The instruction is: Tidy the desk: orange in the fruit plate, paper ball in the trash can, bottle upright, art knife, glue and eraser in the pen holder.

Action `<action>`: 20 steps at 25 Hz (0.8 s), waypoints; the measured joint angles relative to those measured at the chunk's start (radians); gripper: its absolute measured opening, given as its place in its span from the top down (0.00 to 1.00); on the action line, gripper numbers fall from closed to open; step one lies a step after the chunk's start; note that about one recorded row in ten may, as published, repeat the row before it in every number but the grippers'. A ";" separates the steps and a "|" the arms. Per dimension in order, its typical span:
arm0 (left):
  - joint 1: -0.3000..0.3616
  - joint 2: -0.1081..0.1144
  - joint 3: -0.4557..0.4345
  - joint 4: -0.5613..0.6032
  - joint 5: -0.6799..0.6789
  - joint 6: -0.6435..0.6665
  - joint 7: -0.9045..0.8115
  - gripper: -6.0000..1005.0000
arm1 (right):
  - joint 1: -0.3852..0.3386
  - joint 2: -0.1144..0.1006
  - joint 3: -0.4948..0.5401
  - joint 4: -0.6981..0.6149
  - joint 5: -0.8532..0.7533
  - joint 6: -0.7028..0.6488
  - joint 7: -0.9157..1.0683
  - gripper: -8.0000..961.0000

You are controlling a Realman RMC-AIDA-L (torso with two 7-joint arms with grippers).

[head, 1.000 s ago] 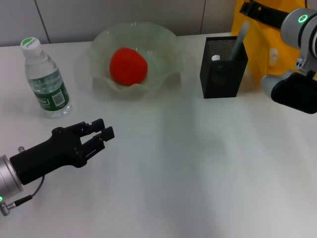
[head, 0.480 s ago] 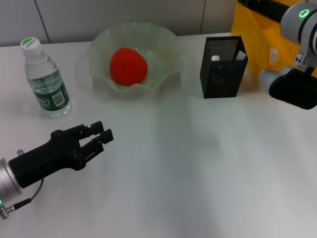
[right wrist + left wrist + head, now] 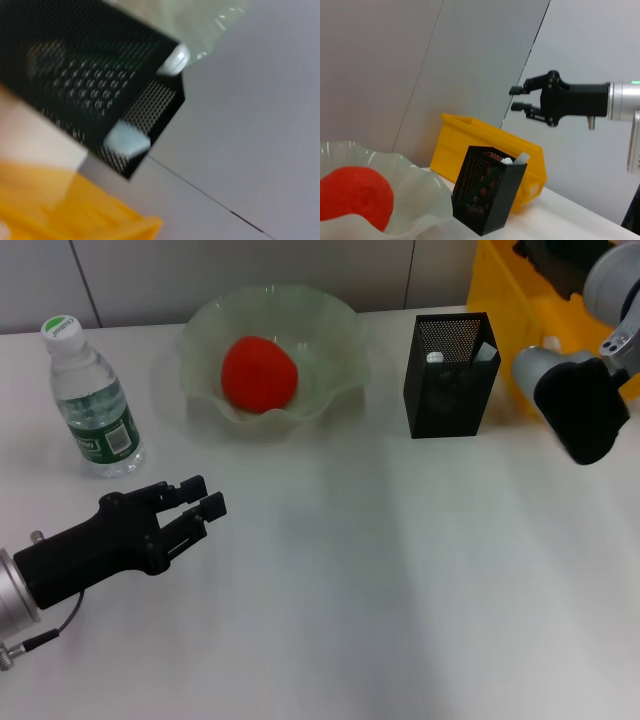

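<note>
The orange [image 3: 259, 372] lies in the pale-green fruit plate [image 3: 340, 330] at the back. Left of it the bottle [image 3: 90, 400] stands upright with its cap on. The black mesh pen holder [image 3: 450, 390] holds a white-capped glue stick [image 3: 434, 357] and a pale grey art knife [image 3: 487, 349]; the eraser is hidden. The yellow trash can [image 3: 505, 310] stands to the right of it, with a small white wad [image 3: 550, 343] inside. My left gripper [image 3: 203, 496] hovers open and empty near the bottle. My right gripper [image 3: 516, 98] is open and empty, high above the trash can.
My right arm [image 3: 580, 410] hangs over the table's right side, in front of the trash can. The right wrist view looks down into the pen holder [image 3: 100, 85], with the trash can's rim [image 3: 60, 205] beside it. A grey wall runs behind the table.
One second ago the grey art knife stuck up out of the pen holder; it now sits lower inside. My right arm has risen slightly. The left gripper has barely moved.
</note>
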 joint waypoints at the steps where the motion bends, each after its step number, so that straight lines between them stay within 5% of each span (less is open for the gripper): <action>1: -0.001 0.001 0.000 0.005 0.000 0.000 -0.001 0.63 | -0.003 0.000 -0.005 0.010 0.000 0.009 0.056 0.64; 11: -0.020 0.002 0.000 0.025 0.003 -0.001 -0.002 0.63 | -0.002 -0.008 -0.011 0.106 0.048 0.082 0.583 0.60; 20: -0.020 0.003 -0.011 0.072 0.005 -0.015 0.086 0.62 | -0.035 -0.012 -0.007 0.022 0.515 -0.075 0.688 0.57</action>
